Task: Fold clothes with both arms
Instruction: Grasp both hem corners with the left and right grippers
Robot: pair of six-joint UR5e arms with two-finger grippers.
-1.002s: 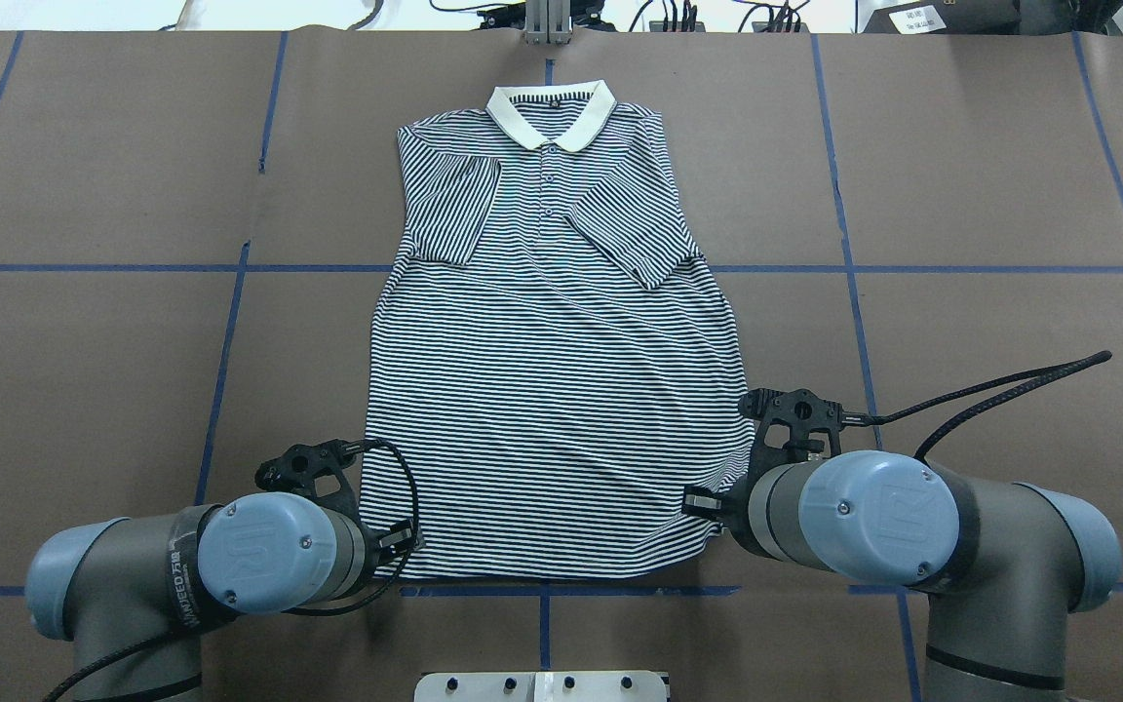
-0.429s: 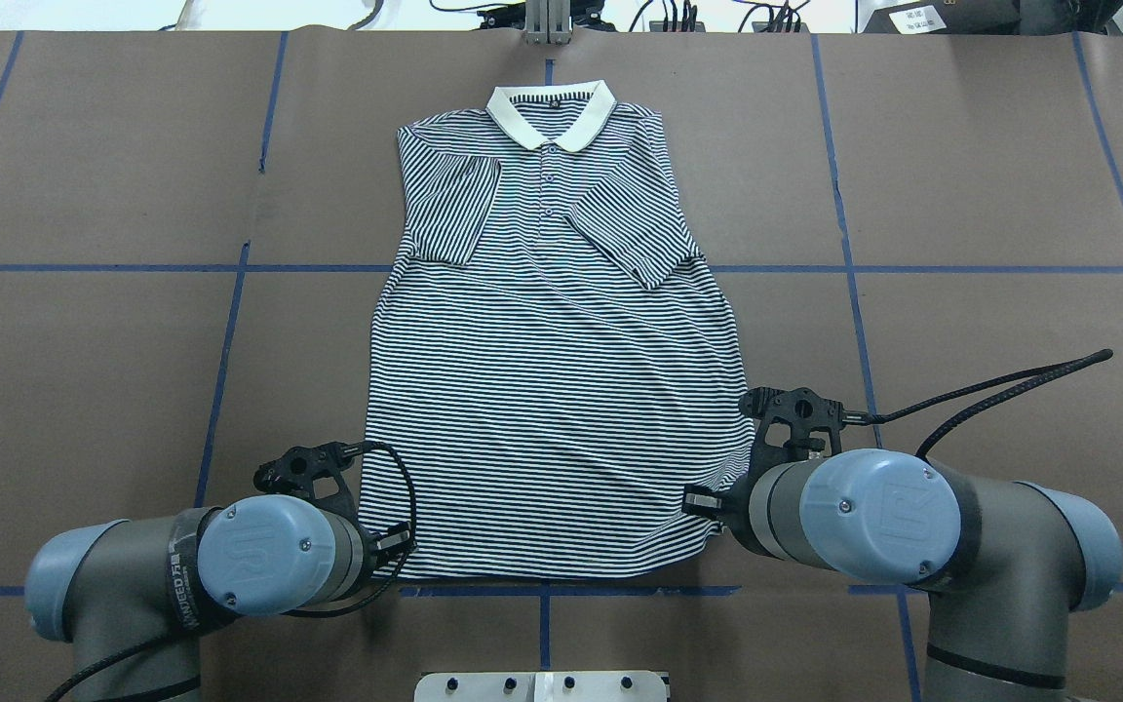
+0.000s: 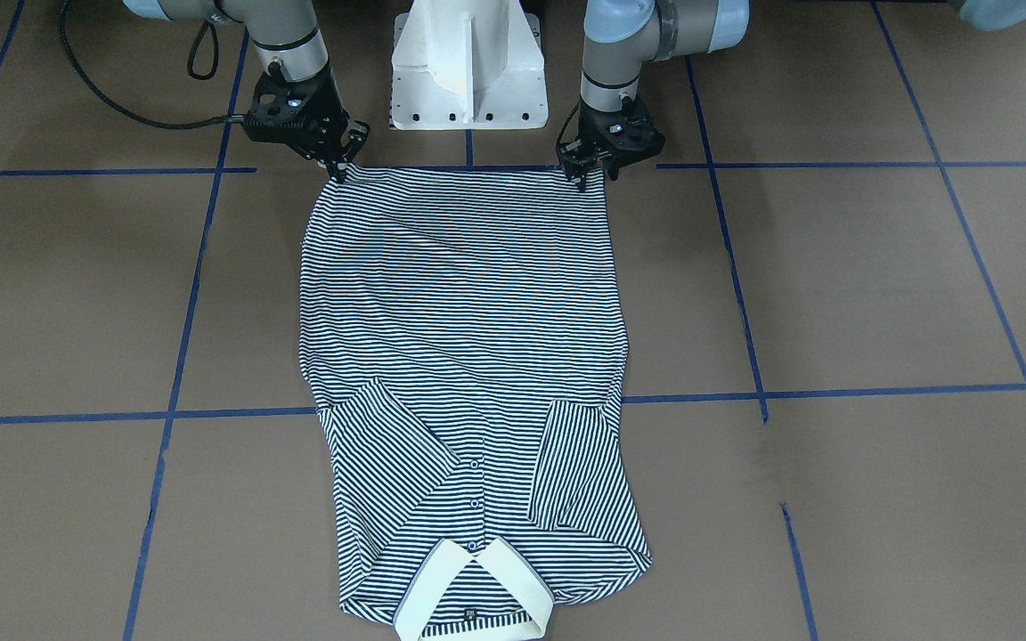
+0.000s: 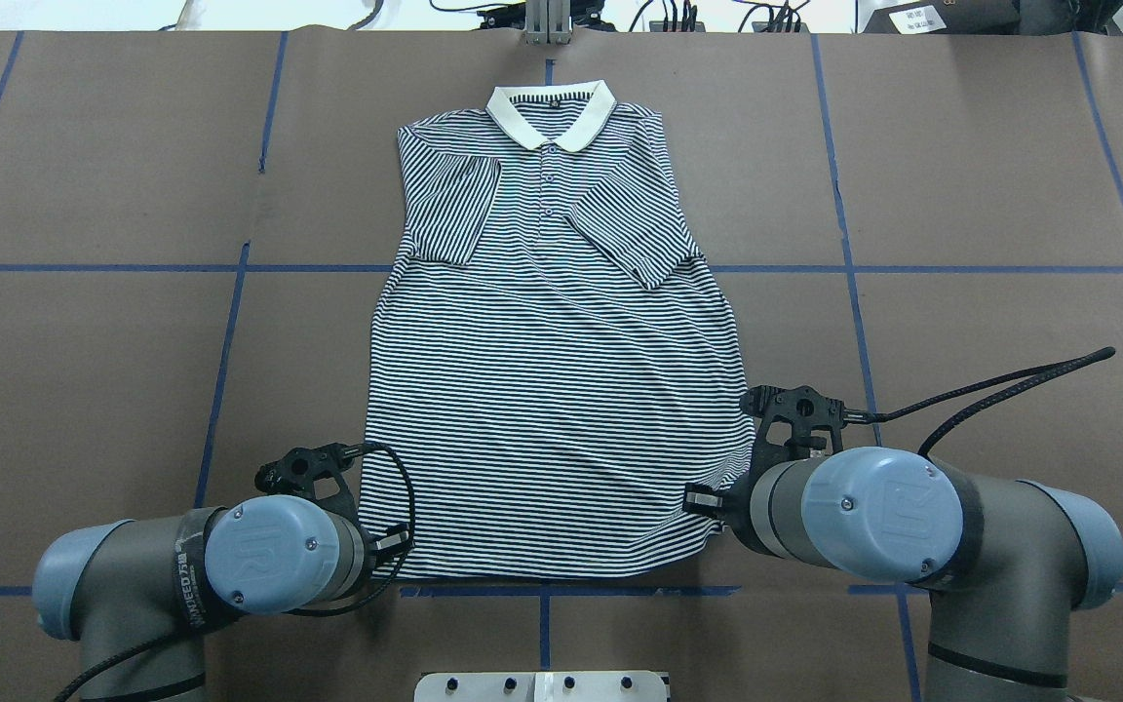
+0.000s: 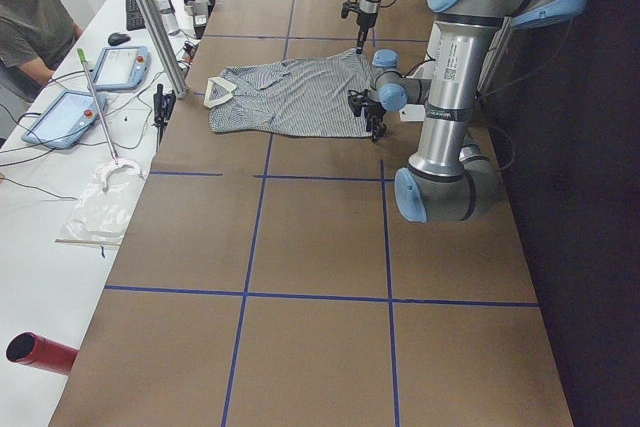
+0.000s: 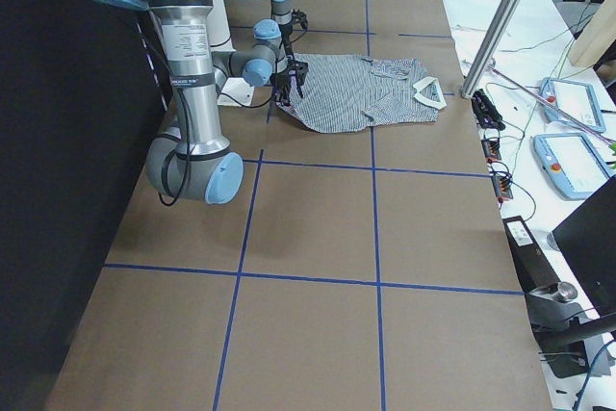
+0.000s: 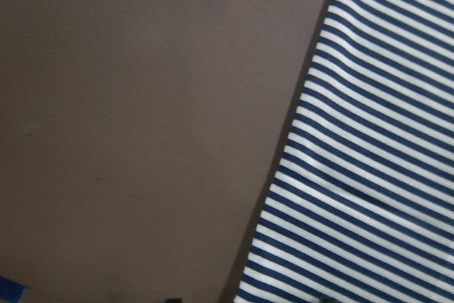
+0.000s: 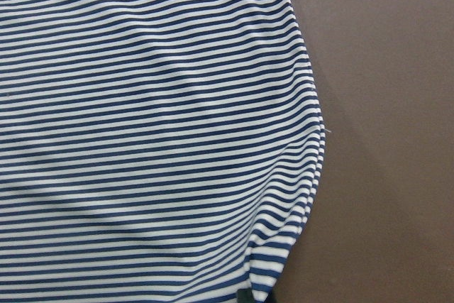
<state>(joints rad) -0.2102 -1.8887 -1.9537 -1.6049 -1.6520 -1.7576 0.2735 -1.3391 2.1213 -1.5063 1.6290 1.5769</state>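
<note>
Exterior front-facing view, Inspector A: we record the short-sleeved polo shirt with thin navy-and-white stripes (image 3: pixel 460 294) lying flat and front up on the brown paper-covered table (image 3: pixel 834 285), which is marked with blue tape lines (image 3: pixel 834 389). Its cream collar (image 3: pixel 477 588) is at the end away from the robot. Its hem (image 3: pixel 468 172) is at the robot's end, near the white pedestal base (image 3: pixel 468 62).

Inspector B: We agree. Both sleeves (image 3: pixel 397 454) are folded inward over the chest, either side of the buttoned placket (image 3: pixel 475 485). Position of the grippers?

Inspector A: We place the black left gripper (image 3: pixel 591 174) at the hem corner on the robot's left and the black right gripper (image 3: pixel 339 166) at the opposite hem corner. Each points down with its fingertips at the cloth.

Inspector B: And the jaws?

Inspector A: The right jaws pinch the cloth; the left jaws still stand spread. The overhead view hides the fingertips, and both wrist views show striped cloth edge against the table. We note the edge is rippled near the right corner.
</note>
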